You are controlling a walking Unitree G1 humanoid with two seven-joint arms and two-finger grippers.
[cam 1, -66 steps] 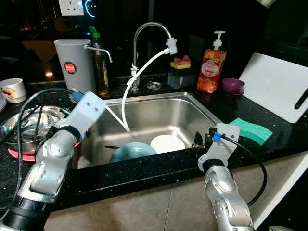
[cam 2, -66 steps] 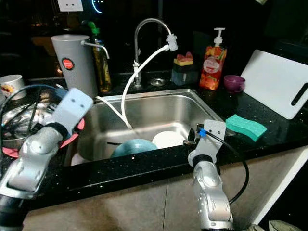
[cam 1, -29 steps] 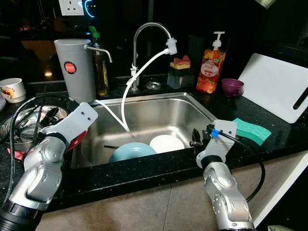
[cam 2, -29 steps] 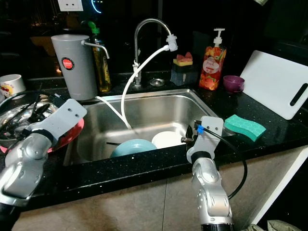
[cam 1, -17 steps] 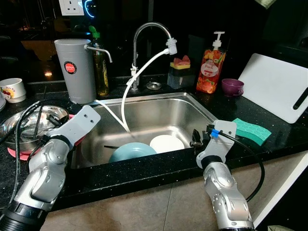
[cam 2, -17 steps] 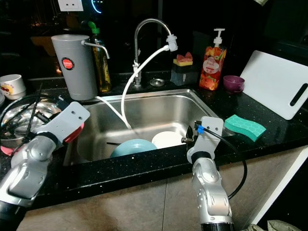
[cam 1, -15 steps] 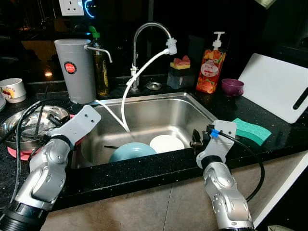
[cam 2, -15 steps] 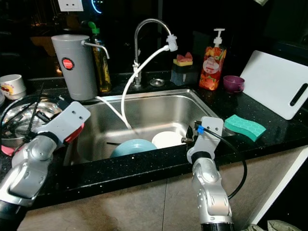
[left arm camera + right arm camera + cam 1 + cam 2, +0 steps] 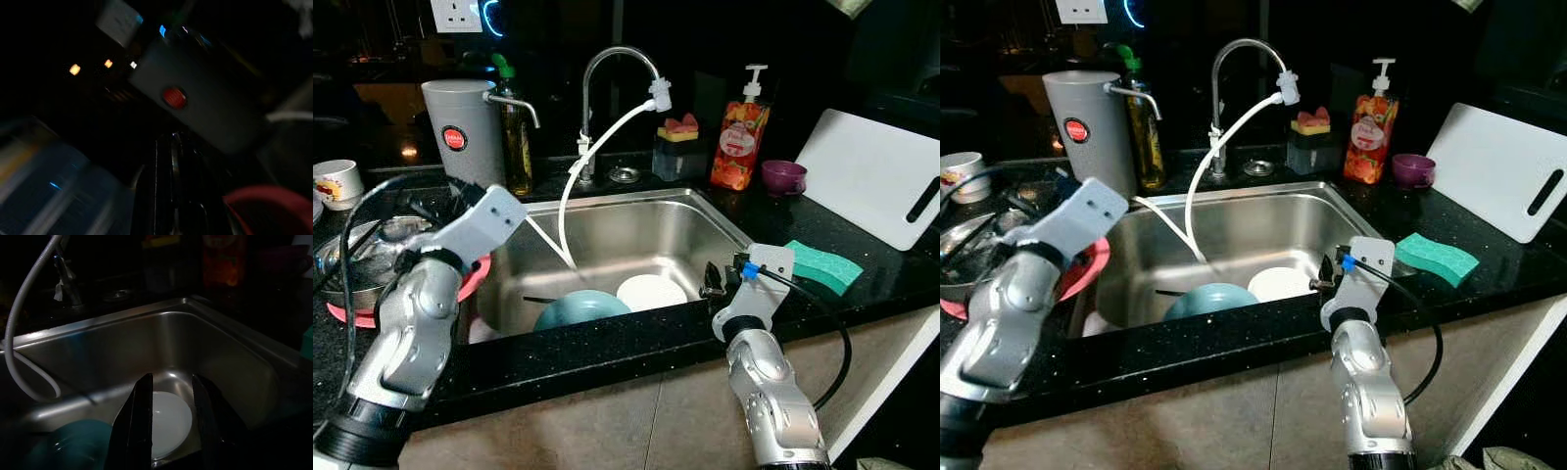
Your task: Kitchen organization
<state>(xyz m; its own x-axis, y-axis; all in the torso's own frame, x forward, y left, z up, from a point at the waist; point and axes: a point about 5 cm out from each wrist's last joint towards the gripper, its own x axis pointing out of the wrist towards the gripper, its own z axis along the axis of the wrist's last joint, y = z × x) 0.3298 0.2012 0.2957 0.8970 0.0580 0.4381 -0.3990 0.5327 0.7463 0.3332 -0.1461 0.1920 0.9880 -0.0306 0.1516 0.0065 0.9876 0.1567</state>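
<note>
Dishes wait in the sink, both arms poised near it.

Head views: we see the sink [image 9: 607, 211] holding a blue bowl [image 9: 579, 309] and white plate [image 9: 651, 291]; right gripper [image 9: 1325, 277] hovers at the front rim, left arm [image 9: 435, 284] raised by the steel bowl [image 9: 362, 257] on the counter. Risk, we judge: snagging the white hose [image 9: 570, 201].
Left wrist: dark, blurred; grey canister [image 9: 205, 100]; we can't tell the left fingers' state.
Right wrist: fingers [image 9: 141, 426] apart, empty, above the plate.
</note>
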